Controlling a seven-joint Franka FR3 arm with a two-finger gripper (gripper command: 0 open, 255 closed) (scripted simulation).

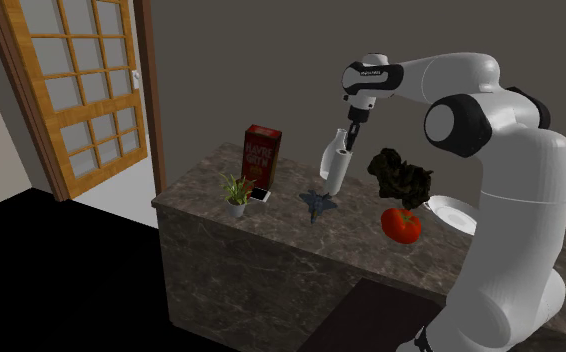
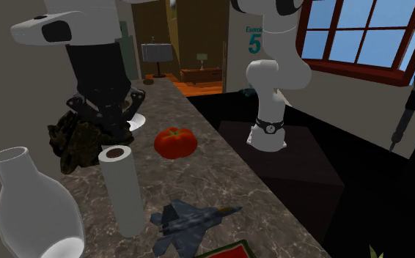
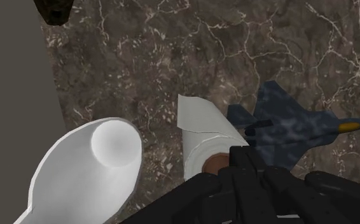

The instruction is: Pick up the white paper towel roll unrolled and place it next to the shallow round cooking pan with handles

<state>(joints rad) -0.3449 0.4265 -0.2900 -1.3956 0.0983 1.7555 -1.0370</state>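
The white paper towel roll (image 1: 339, 172) (image 2: 122, 192) stands upright on the dark marble counter (image 1: 271, 225), its brown core (image 3: 214, 163) facing up. My black gripper (image 1: 354, 125) (image 2: 109, 132) (image 3: 249, 172) hangs right above the roll with its fingers shut together at the roll's top rim. Whether they clasp the rim I cannot make out. The shallow round pan (image 1: 455, 215), drawn white, lies on the counter towards the shoulder view's right, beyond a red tomato (image 1: 401, 225) (image 2: 174, 141).
A white vase (image 1: 328, 152) (image 2: 34, 212) (image 3: 90, 172) stands close beside the roll. A toy jet (image 1: 318, 203) (image 2: 188, 218) (image 3: 293, 127) lies at its foot. A dark leafy lump (image 1: 399, 172) (image 2: 78, 139), a red box (image 1: 262, 157) and a small potted plant (image 1: 236, 193) share the counter.
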